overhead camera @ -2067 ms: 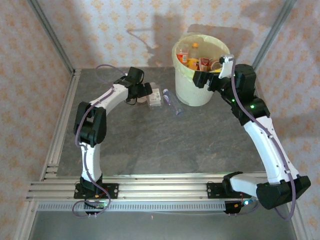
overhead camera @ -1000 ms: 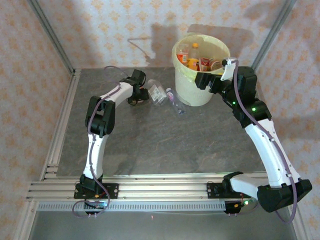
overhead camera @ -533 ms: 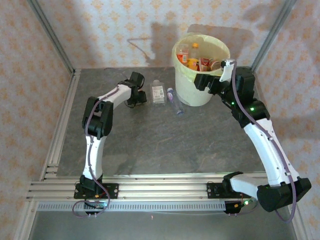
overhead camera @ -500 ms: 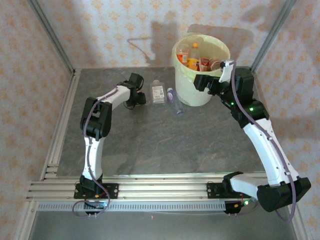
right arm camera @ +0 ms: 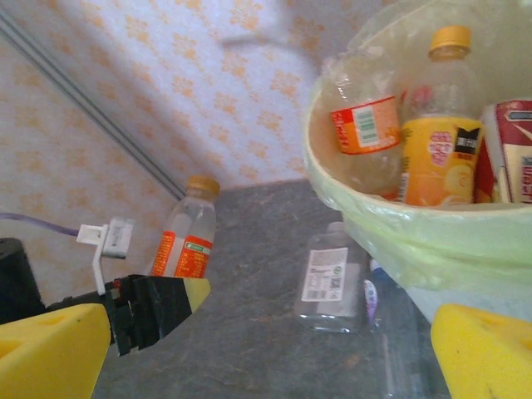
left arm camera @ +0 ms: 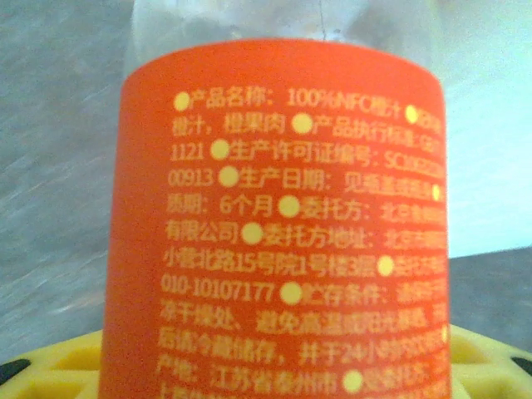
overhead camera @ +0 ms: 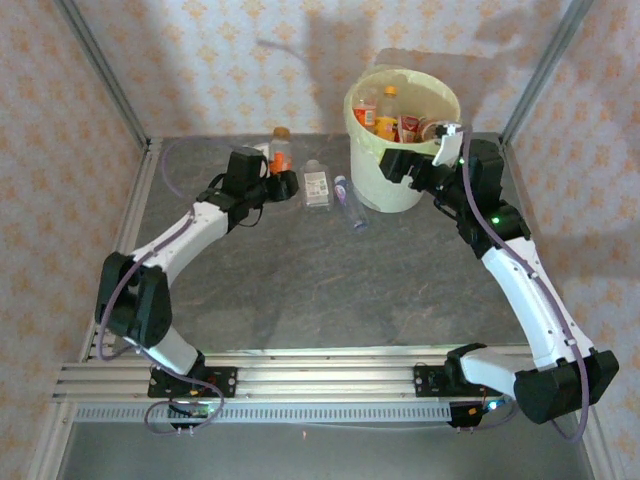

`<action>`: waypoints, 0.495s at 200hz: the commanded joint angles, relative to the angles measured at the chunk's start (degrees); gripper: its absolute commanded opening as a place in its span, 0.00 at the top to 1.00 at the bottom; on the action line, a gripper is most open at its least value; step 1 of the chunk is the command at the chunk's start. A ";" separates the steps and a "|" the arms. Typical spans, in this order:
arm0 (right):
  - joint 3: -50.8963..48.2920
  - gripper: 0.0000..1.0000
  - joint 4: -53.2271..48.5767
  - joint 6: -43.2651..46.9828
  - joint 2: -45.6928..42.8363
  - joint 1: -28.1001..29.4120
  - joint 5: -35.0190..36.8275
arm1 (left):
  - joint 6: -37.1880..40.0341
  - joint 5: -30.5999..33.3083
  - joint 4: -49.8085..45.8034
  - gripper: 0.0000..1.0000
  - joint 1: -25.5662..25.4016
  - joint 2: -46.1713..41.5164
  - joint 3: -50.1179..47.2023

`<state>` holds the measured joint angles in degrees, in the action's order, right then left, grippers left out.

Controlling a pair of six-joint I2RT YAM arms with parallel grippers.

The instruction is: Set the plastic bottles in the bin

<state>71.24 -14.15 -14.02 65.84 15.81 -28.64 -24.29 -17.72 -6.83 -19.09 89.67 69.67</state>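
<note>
Where the left end effector (overhead camera: 283, 182) meets the orange bottle (overhead camera: 280, 150), we see its yellow latticed pads (left arm camera: 50, 366) pressed against either side low on the body. We read it as closed on that bottle. The bottle is upright, clear plastic with an orange cap. Its glossy orange wrap carries yellow dots and Chinese print, of which "100%NFC" and "010-10107177" are legible.

Our right end effector (overhead camera: 395, 165) is spread wide with nothing held, close beside the bin (overhead camera: 385, 195).

Between the orange bottle and the bin, two more bottles lie on the grey, stone-patterned bench (overhead camera: 300, 290). One is a flat bottle (overhead camera: 316, 186), clear with a white label. The other is a slim bottle (overhead camera: 348, 203) with a blue cap, just beside the bin's wall.

The bin is round and cream, with a thin pale-green bag (right arm camera: 416, 229) folded over its rim. Inside it several bottles stand crowded together, one with an orange barcode label, one with a yellow label.
</note>
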 commanded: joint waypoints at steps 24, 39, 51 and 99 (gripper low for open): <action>0.77 0.01 8.10 -8.00 1.58 0.81 -12.71 | -3.15 -21.17 15.01 0.64 -1.29 -4.37 -2.19; 2.14 0.01 8.12 -9.47 3.04 1.77 -14.98 | -5.93 -25.10 20.64 0.64 -2.15 -5.13 -3.33; 2.95 0.01 8.34 -10.08 3.79 2.64 -15.37 | -7.99 -26.99 23.08 0.64 -3.23 -5.83 -3.67; 8.11 0.01 7.77 -11.78 8.89 7.20 -19.05 | -2.06 -31.36 17.52 0.65 -7.25 -7.59 -0.57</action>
<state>74.81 -8.14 -24.12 73.14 20.88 -44.51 -28.69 -44.18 9.65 -24.97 85.21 66.67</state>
